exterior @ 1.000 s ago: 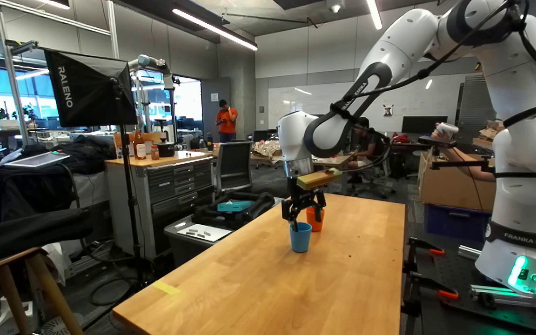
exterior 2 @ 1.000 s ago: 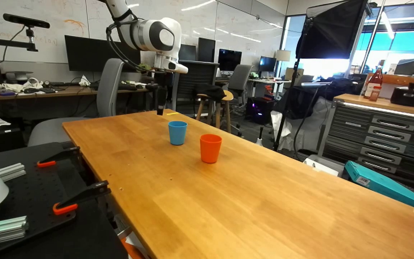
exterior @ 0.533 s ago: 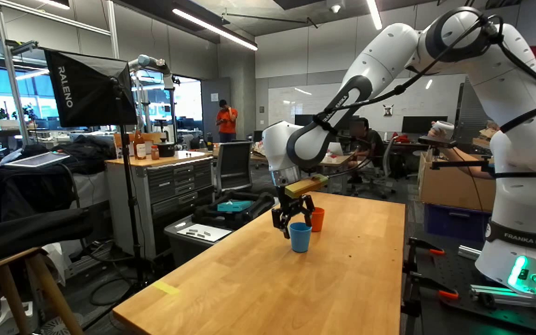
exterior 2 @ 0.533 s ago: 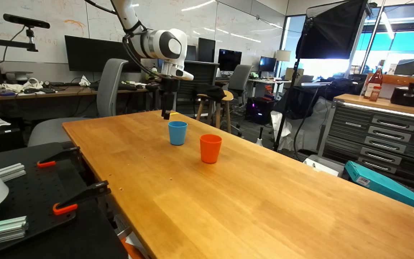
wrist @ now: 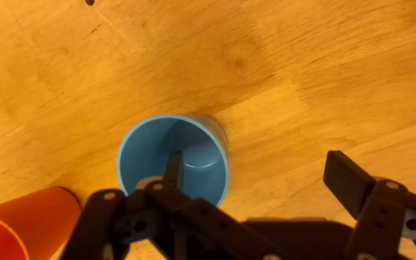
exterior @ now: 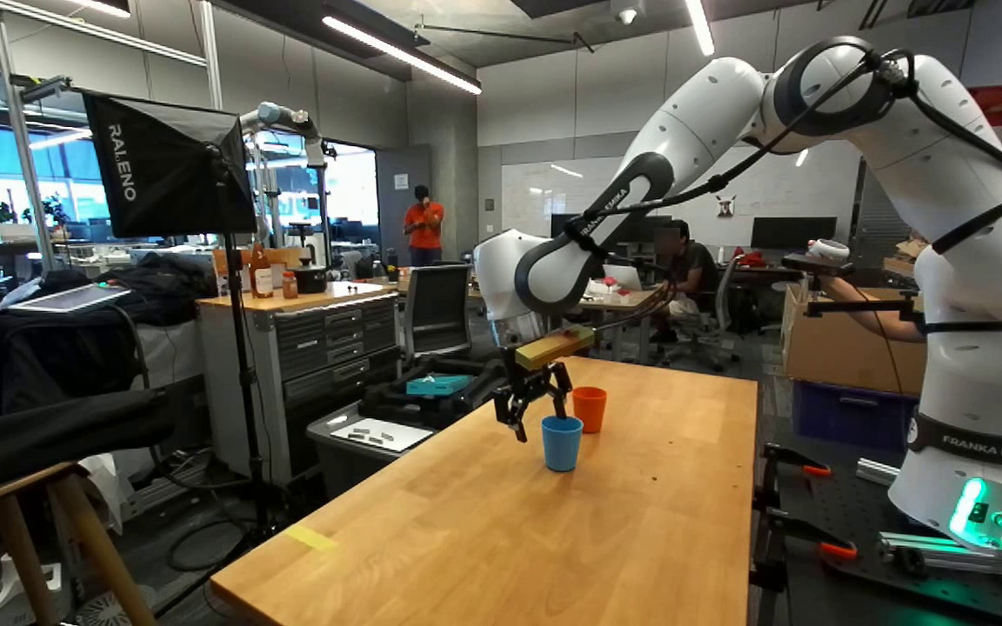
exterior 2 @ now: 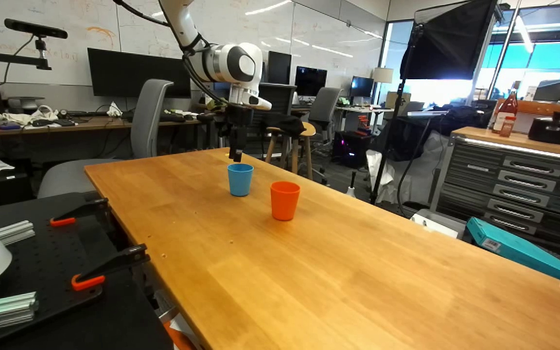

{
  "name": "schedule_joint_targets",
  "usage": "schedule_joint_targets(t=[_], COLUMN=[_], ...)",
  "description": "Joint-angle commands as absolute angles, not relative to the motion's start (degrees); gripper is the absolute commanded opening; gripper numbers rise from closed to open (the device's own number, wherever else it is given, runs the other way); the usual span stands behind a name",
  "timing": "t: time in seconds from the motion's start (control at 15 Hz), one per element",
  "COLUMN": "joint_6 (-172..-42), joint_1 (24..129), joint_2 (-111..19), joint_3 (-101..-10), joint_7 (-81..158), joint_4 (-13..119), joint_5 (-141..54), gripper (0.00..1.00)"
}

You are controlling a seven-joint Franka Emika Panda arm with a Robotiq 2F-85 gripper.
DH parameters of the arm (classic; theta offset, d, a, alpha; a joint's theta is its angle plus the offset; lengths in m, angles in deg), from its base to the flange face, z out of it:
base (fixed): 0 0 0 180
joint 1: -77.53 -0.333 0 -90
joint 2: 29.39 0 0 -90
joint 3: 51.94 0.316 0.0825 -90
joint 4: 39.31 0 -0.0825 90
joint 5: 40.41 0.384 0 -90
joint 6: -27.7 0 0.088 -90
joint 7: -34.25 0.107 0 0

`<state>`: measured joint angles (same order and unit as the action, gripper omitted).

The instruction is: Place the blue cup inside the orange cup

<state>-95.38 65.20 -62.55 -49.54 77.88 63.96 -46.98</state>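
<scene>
The blue cup stands upright on the wooden table in both exterior views point(exterior: 561, 448) point(exterior 2: 239, 181). In the wrist view the blue cup point(wrist: 200, 187) opens toward the camera. The orange cup stands upright beside it in both exterior views point(exterior: 590, 409) point(exterior 2: 285, 201). It also shows at the lower left of the wrist view point(wrist: 34, 220). My gripper point(exterior: 541, 426) is open and empty, just above rim height. It also shows in the wrist view point(wrist: 255, 155), one finger over the blue cup's mouth and the other out over bare wood. I cannot tell whether that finger dips inside.
The wooden table point(exterior 2: 358, 272) carries both cups. Black clamps point(exterior 2: 114, 265) with orange tips grip the table edge near the robot base. A grey bin point(exterior: 370, 435) and a black case stand beside the far edge.
My gripper has moved left in an exterior view and right and slightly down in an exterior view, shifting across the blue cup. It stays open. Both cups have not moved.
</scene>
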Motion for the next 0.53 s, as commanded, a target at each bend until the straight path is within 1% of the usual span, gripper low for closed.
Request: schedule_joint_targets(t=[0.0, 0.2, 0.27, 0.33, 0.47], joint_6=[-94.3, -95.1, -95.4, -95.9, -96.8], joint_1=[64.0, 64.0, 64.1, 64.1, 64.3], joint_2=[-65.9, -66.8, -67.0, -67.0, -67.1], joint_3=[-51.7, -52.5, -52.6, -52.8, -52.9], joint_7=[77.4, 77.7, 77.8, 77.9, 77.9], joint_4=[60.6, 60.9, 61.0, 61.2, 61.5], joint_5=[-47.8, -47.9, -47.6, -47.3, -47.0], gripper=[1.0, 1.0, 0.75, 0.73, 0.58])
